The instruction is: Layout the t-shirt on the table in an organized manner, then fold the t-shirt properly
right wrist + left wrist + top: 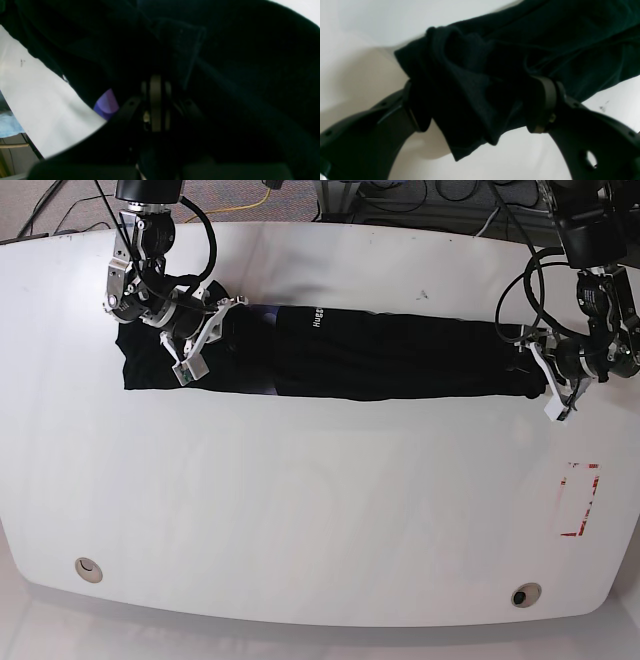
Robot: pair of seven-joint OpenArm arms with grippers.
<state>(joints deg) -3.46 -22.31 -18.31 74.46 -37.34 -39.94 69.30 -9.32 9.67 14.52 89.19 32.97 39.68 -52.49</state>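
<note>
The black t-shirt (400,355) lies as a long, narrow band across the far half of the white table (320,510), with white print (315,320) left of its middle. In the base view my left gripper (532,365) is at the band's right end. Its jaws stand wide open in the left wrist view, and bunched cloth (475,75) lies between the two fingers of that gripper (476,85). My right gripper (215,320) is at the band's left part. It is shut (156,80), its tips buried in the t-shirt's dark cloth (237,75).
A red tape rectangle (580,500) marks the table's right side. Two grommet holes (88,568) (524,593) sit near the front edge. Cables run behind the far edge. A purple patch (107,105) shows beside the right gripper, and the table's edge (32,147) is close by.
</note>
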